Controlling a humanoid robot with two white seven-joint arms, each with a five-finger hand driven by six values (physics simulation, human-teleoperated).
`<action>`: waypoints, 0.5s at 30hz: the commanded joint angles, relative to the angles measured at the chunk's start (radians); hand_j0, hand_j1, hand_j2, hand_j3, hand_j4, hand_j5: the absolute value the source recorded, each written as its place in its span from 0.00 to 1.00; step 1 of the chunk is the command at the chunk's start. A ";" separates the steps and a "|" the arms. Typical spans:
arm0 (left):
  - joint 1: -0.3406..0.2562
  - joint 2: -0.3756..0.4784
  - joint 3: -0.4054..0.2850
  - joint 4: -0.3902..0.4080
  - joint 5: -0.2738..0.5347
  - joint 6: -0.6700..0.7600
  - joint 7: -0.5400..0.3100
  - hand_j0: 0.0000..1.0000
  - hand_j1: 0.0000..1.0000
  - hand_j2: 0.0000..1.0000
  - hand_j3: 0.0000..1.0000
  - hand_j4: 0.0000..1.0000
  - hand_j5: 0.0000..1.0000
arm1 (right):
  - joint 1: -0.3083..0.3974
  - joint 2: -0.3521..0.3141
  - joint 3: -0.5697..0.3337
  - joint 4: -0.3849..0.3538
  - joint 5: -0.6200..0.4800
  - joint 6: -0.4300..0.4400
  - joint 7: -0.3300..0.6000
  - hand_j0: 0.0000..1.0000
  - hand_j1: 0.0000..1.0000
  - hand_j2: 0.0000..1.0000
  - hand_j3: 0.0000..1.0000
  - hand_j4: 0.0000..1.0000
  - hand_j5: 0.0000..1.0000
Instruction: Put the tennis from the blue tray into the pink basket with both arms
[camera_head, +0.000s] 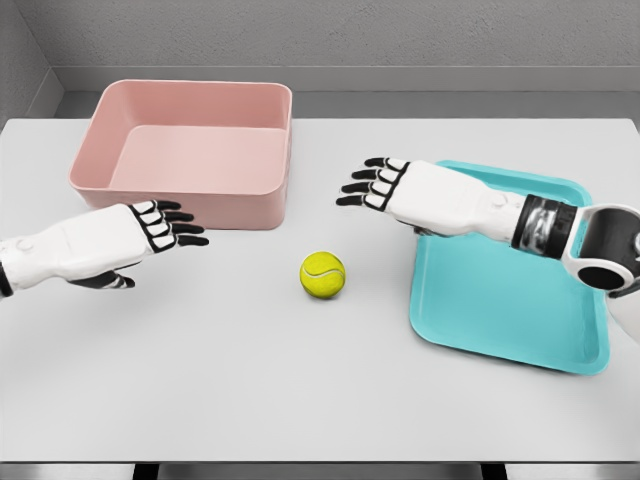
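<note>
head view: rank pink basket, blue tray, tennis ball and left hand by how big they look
1. pink basket and blue tray: look about alike, and the tray is partly under the right arm, so no ranking
2. left hand
3. tennis ball

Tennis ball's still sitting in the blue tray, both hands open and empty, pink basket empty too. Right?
Not quite. The head view shows the tennis ball on the bare table, between the blue tray and the pink basket. The rest holds: left hand and right hand open, basket empty.
</note>
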 joint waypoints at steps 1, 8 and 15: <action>0.000 -0.045 0.000 -0.001 -0.020 0.001 -0.024 1.00 1.00 1.00 1.00 1.00 1.00 | 0.006 -0.063 -0.093 -0.026 -0.144 0.002 -0.003 1.00 1.00 1.00 1.00 1.00 1.00; -0.127 -0.153 -0.159 0.004 -0.092 0.001 -0.058 1.00 1.00 1.00 1.00 1.00 1.00 | 0.250 -0.067 -0.473 -0.076 -0.375 0.002 -0.003 1.00 1.00 1.00 1.00 1.00 1.00; -0.290 -0.234 -0.327 0.045 -0.097 0.001 -0.059 1.00 1.00 1.00 1.00 1.00 1.00 | 0.451 -0.040 -0.614 -0.067 -0.433 0.002 -0.008 1.00 1.00 1.00 1.00 1.00 1.00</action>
